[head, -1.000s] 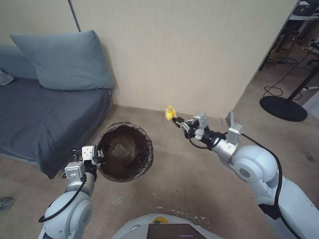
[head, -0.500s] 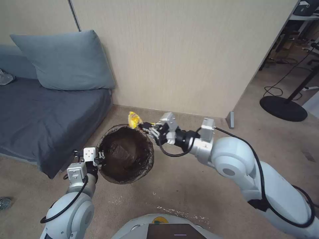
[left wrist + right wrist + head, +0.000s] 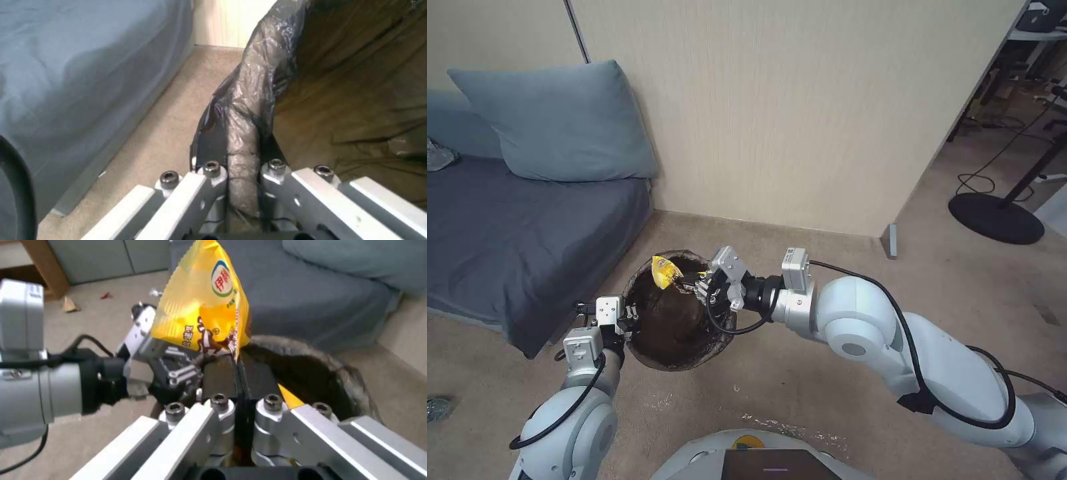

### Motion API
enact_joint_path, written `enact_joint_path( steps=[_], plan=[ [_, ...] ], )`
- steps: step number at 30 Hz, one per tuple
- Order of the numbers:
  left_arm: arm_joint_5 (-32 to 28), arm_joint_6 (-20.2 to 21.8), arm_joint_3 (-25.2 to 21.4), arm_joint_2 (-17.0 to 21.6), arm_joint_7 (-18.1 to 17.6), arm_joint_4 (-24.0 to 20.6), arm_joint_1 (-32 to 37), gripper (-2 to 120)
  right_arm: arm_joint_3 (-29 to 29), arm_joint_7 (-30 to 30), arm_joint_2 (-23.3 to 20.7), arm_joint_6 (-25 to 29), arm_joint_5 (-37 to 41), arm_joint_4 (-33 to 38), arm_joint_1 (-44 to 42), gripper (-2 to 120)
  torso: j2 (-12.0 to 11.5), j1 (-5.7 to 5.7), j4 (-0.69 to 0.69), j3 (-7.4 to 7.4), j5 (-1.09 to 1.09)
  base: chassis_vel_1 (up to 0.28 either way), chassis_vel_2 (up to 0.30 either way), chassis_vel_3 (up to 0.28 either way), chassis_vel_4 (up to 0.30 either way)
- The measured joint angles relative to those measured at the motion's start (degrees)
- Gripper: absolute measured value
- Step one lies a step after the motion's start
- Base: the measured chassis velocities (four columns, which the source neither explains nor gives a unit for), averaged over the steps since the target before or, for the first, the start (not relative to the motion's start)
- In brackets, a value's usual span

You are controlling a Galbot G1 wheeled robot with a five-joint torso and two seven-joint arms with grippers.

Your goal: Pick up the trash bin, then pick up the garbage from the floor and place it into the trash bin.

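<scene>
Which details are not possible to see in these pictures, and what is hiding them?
- Bottom of the trash bin, head view: the right gripper, its arm and the dark liner hide what lies inside.
- Lower end of the yellow wrapper, right wrist view: pinched out of sight between the gripper's fingers.
- Bin's white wall, left wrist view: covered by the folded bag where the left gripper clamps the rim.
</scene>
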Motion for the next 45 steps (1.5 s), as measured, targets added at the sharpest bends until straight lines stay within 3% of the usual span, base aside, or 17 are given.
enact_joint_path(
  steps=[2,8,11,16,23,30,38,45],
  plan=[
    [0.0,0.1,0.0,0.1,0.0,0.0,-0.1,2,-0.2,0.5,-0.1,-0.6,0.0,0.0,-0.2,-2,0.0,0.0,0.0,0.0,0.0,0.0,0.0,0.0,0.0],
    [-0.3,0.1,-0.1,0.2,0.0,-0.1,-0.3,2,-0.8,1.6,-0.1,-1.3,-0.1,0.0,-0.4,15,0.0,0.0,0.0,0.0,0.0,0.0,0.0,0.0,0.0],
    [-0.4,0.2,-0.1,0.3,0.0,-0.1,-0.3,2,-1.2,2.5,0.2,-1.4,-0.1,0.0,0.0,31,0.0,0.0,0.0,0.0,0.0,0.0,0.0,0.0,0.0],
    [-0.4,0.2,-0.1,0.2,0.0,-0.1,-0.4,2,-1.6,3.1,0.5,-1.4,-0.1,0.0,0.4,42,0.0,0.0,0.0,0.0,0.0,0.0,0.0,0.0,0.0],
    [-0.4,0.4,-0.1,0.1,0.0,0.0,-0.5,2,-2.1,4.1,0.8,-1.2,0.6,0.0,1.0,74,0.0,0.0,0.0,0.0,0.0,0.0,0.0,0.0,0.0],
    [-0.4,0.5,-0.1,0.0,0.0,0.0,-0.6,2,-1.6,4.7,0.8,-1.1,1.0,0.0,1.0,97,0.0,0.0,0.0,0.0,0.0,0.0,0.0,0.0,0.0],
    [-0.4,0.6,-0.1,-0.1,0.0,0.0,-0.7,2,0.1,4.7,0.6,-1.1,2.1,0.3,1.0,100,0.0,0.0,0.0,0.0,0.01,0.0,0.0,0.0,0.0],
    [-0.9,0.9,-0.4,0.4,0.1,0.3,-1.1,2,7.3,3.2,-1.4,1.8,5.8,4.2,0.6,100,0.0,0.0,0.01,0.0,0.01,0.0,0.0,0.0,0.0]
  ],
)
